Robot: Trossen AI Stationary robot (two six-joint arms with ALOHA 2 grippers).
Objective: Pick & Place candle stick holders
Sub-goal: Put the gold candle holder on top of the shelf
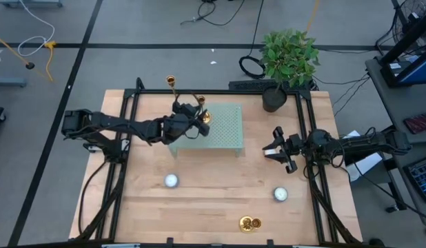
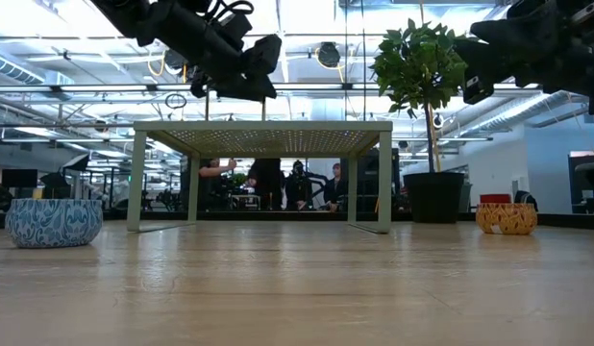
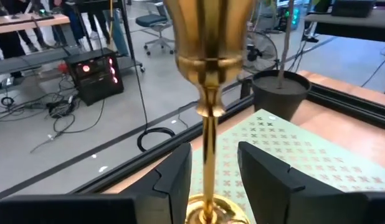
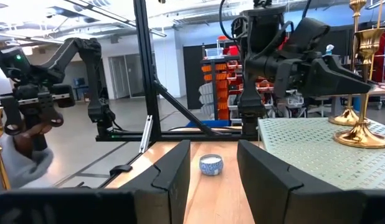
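Observation:
One gold candlestick (image 3: 210, 93) stands upright on the pale green perforated stand (image 1: 223, 131); its round base (image 3: 211, 214) rests on the stand's top. My left gripper (image 3: 214, 180) is open, with one finger on either side of the thin stem, below the cup, and a gap shows on both sides. It also shows in the high view (image 1: 199, 114). A second candlestick (image 1: 171, 83) stands at the stand's far left corner (image 4: 349, 93). A third candlestick (image 1: 249, 223) stands on the table near its near edge. My right gripper (image 1: 277, 153) is open and empty at the table's right.
Three small bowls sit on the wooden table, one blue-white (image 1: 171, 180) and two (image 1: 280, 194) nearer my right arm. A potted plant (image 1: 287, 58) stands at the far right corner. A black frame (image 1: 134, 103) borders the table. People show in the room beyond.

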